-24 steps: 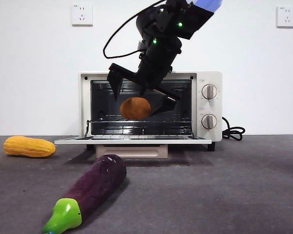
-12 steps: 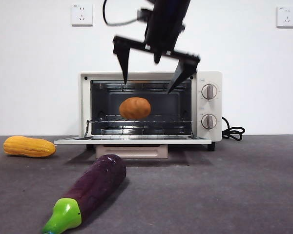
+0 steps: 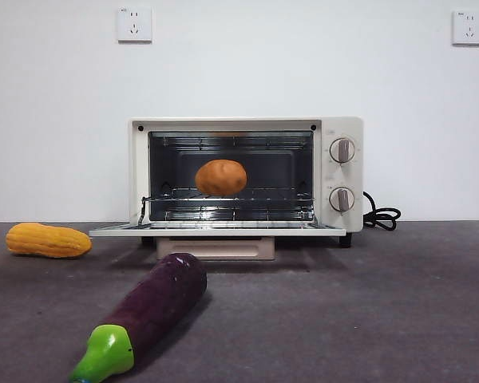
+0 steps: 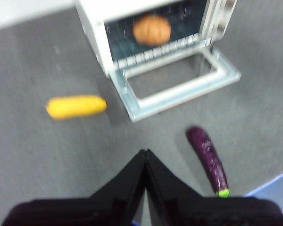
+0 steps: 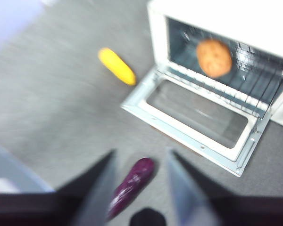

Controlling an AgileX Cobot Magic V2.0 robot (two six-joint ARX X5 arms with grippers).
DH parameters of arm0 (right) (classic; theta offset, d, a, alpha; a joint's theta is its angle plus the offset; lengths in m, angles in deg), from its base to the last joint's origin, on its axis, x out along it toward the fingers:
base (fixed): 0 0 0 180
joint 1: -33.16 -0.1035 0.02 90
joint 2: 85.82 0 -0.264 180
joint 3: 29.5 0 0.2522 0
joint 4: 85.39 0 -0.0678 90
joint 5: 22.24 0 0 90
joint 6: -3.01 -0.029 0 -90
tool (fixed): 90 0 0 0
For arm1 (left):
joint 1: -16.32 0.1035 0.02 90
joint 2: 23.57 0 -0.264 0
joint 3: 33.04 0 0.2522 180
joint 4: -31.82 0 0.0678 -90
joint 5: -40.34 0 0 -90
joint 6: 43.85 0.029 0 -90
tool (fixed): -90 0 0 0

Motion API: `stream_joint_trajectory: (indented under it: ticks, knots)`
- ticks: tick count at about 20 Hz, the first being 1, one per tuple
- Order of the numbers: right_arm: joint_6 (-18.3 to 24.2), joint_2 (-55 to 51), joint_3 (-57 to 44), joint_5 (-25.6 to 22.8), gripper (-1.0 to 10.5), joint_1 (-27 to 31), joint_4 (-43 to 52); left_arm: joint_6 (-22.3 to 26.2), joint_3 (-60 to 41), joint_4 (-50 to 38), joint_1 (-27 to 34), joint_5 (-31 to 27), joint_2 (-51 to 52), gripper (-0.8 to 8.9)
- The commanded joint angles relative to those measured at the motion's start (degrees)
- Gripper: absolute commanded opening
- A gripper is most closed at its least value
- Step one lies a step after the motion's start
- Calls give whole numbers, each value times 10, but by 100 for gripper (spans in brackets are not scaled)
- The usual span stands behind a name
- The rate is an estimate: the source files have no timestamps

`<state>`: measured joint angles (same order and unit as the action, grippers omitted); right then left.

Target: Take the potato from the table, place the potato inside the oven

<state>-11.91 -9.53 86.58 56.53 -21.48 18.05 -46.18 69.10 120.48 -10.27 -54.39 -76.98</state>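
Observation:
The orange-brown potato rests on the wire rack inside the cream-white oven, whose door lies folded down and open. Both wrist views look down on the potato from high above the dark grey table. My right gripper is open and empty, raised well back from the oven. My left gripper is shut with nothing in it, also high above the table. Neither arm appears in the front view.
A yellow corn cob lies on the table left of the oven. A purple eggplant with a green stem lies in front of the open door. A black cord trails from the oven's right side.
The arm with open jaws that hung over the oven front has lifted up out of the front view. The potato stays on the rack where it was let go.

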Motion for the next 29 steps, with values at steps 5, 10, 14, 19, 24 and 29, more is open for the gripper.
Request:
stream_joint_trajectory:
  ticks: [5,10,14,19,24,29]
  knots:
    - [-24,-141,0,-29,-12,-25,-83,-73,-251,-207,-1,108,-12,-6]
    - [-59,-201,0,-90,-12,-25,-161,-124,-368,-320,20,118,-68,-6]
    - [-72,-240,-1,-89,-12,-25,-162,-157,-404,-390,61,164,-137,-6]
    - [-81,-278,-1,-89,-12,-25,-162,-187,-406,-462,126,236,-244,-6]
    - [-89,-293,-1,-91,-12,-25,-162,-228,-406,-521,184,294,-321,-6]
    - [-88,-293,-1,-94,-12,-25,-162,-259,-406,-565,212,318,-359,-6]
